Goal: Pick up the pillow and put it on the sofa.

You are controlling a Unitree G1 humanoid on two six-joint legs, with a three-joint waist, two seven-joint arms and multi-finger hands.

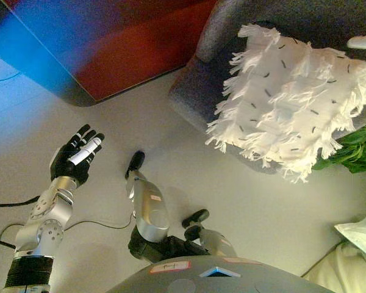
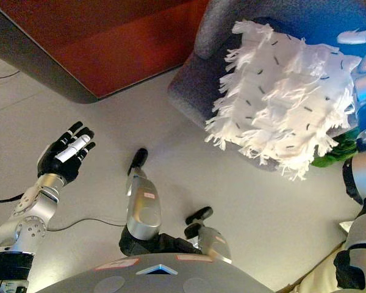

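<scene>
Where the pillow is: the white fringed pillow [image 1: 293, 97] lies tilted on the front edge of the grey sofa [image 1: 201, 91] seat, its lower right corner hanging over the edge above a green plant [image 1: 354, 149]
Right hand: the right hand [image 2: 365, 67] is at the right edge of the pillow; I cannot make out its fingers clearly enough to tell if they hold it
Left hand: the left hand [image 1: 78, 155] is over the floor [image 1: 262, 207], well apart from the sofa, fingers straight and a little spread, holding nothing
Step in hand, I judge: settling the pillow fully on the seat
How to do it well: push the pillow away from the front edge toward the sofa back, until no corner overhangs, and let go only then
Risk: released now, it may slide off the edge to the floor
</scene>
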